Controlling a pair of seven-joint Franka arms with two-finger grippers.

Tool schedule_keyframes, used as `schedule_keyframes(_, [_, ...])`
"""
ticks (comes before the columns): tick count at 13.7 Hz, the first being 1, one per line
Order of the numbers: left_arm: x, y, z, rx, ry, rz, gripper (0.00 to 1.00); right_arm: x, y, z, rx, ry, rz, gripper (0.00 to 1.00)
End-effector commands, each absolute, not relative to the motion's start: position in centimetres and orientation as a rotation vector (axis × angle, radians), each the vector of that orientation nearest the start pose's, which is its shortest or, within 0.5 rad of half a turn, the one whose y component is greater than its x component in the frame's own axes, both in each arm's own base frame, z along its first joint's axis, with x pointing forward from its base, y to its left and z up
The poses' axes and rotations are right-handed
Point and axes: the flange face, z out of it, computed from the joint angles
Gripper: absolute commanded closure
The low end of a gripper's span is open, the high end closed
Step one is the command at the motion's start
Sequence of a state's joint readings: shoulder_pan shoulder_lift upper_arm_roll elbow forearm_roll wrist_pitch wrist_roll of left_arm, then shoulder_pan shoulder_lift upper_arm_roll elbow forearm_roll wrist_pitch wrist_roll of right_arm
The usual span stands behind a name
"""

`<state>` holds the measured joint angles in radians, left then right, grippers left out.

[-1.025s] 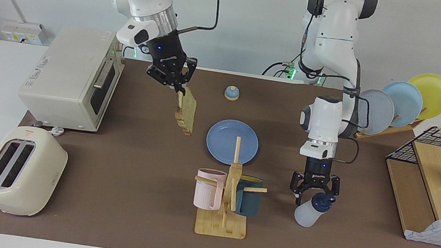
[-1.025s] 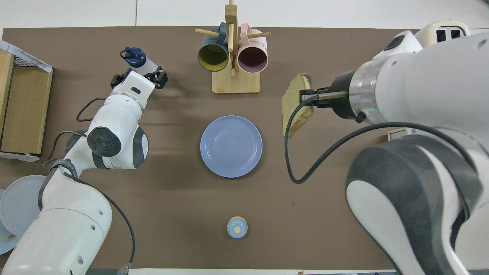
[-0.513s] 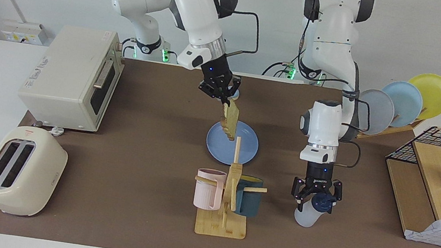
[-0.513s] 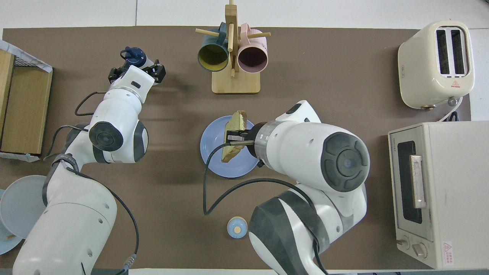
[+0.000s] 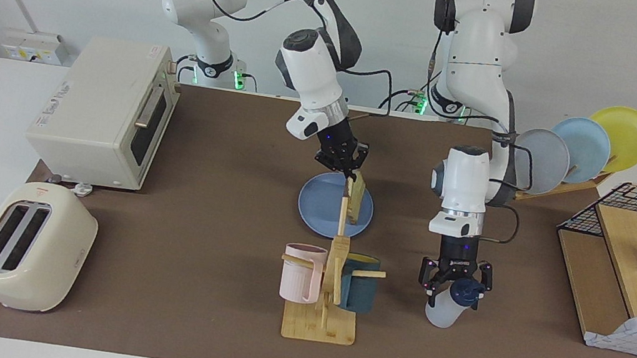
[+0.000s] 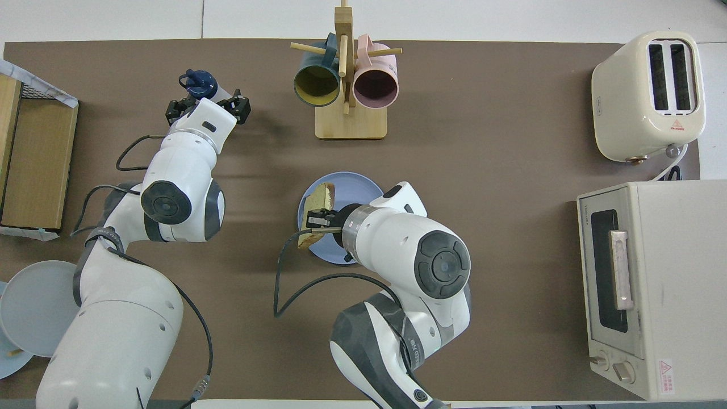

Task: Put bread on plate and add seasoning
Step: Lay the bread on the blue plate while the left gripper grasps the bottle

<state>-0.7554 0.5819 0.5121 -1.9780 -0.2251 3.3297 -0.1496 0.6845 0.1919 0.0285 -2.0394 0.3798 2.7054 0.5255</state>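
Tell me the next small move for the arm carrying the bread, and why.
Probably lower and lay it flat, then release. The right gripper is shut on the bread, which hangs on edge over the plate. The left gripper stands open around the seasoning.

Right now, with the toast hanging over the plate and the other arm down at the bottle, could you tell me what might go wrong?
1. The right gripper holds the bread by its top edge, on end over the plate. Released like this, it may tip off the rim.
2. The bread hangs toward the plate's side nearest the left arm, so it could land off-centre.
3. The left gripper sits open around the upright seasoning, which might topple if nudged.
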Motion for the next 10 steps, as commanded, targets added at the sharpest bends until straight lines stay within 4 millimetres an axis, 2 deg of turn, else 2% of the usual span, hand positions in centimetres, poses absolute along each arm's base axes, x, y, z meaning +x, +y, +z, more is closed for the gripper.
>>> schedule_keyframes(1, [64.2, -17.7, 30.6, -2.816, 0.055, -1.367, 0.0, 47.3, 38.8, 38.2, -2.66, 0.113, -0.338, 1.0])
schedule_keyframes(3, [64.2, -17.7, 30.7, -2.815, 0.053, -1.369, 0.07, 47.8, 37.8, 37.9, -2.674, 0.065, -0.353, 1.0])
schedule_keyframes(6, [64.3, -17.3, 30.7, -2.81, 0.047, -1.368, 0.07, 48.1, 37.3, 37.9, -2.678, 0.067, -0.351, 1.0])
schedule_keyframes(7, [64.2, -17.4, 30.6, -2.81, 0.05, -1.367, 0.07, 48.2, 37.0, 38.5, -2.678, 0.075, -0.343, 1.0])
schedule_keyframes(9, [64.3, -17.3, 30.7, -2.81, 0.047, -1.368, 0.1, 49.3, 34.6, 41.1, -2.69, 0.1, -0.29, 1.0])
schedule_keyframes(10, [64.2, -17.4, 30.7, -2.81, 0.049, -1.369, 0.21, 49.7, 33.2, 42.4, -2.691, 0.117, -0.283, 1.0])
